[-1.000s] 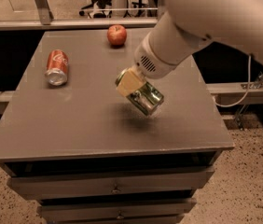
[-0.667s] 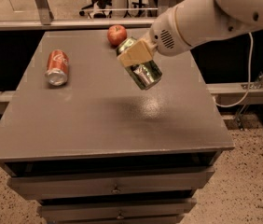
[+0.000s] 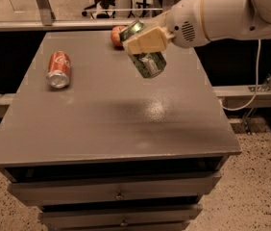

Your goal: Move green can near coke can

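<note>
The green can point(image 3: 147, 61) is held tilted in the air above the grey table point(image 3: 111, 109), towards its back right. My gripper point(image 3: 142, 40) is shut on the green can, its tan fingers point(image 3: 145, 41) clamped across the can's upper part. The coke can point(image 3: 59, 69) lies on its side on the table's left side, silver end towards the front, well to the left of the green can.
A red apple point(image 3: 117, 35) sits at the table's back edge, partly hidden behind the gripper. My white arm point(image 3: 222, 13) comes in from the upper right. Drawers point(image 3: 118, 191) run below the tabletop. Cables and a rail lie at the right.
The gripper has lifted the green can up and away from the table's middle, carrying it towards the back; the arm has risen towards the upper right. The coke can has not moved.
</note>
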{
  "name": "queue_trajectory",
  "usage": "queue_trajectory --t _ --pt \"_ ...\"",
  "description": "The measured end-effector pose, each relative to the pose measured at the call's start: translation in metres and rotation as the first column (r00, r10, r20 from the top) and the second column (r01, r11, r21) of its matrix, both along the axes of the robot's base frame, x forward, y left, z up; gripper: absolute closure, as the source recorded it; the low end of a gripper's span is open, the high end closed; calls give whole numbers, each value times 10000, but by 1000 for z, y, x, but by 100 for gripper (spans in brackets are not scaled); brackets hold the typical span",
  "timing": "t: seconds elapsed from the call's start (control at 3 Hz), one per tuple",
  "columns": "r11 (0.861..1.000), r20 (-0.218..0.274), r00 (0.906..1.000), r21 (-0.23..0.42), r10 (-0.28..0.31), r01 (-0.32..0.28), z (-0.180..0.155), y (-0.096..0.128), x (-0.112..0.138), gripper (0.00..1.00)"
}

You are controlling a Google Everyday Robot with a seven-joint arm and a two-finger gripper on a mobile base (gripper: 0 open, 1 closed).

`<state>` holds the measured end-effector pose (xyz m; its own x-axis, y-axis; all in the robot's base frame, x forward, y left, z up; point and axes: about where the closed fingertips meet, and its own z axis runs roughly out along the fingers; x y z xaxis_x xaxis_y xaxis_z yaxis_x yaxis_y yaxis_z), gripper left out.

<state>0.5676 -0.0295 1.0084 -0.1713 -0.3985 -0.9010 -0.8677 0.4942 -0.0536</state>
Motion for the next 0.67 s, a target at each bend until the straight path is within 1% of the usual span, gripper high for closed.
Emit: queue_trajectory --t 0.33,0.67 --pt "10000 34 10000 -54 5 -5 0 0 0 100" --pt "9963 399 9992 855 -17 -17 6 6 10 100"
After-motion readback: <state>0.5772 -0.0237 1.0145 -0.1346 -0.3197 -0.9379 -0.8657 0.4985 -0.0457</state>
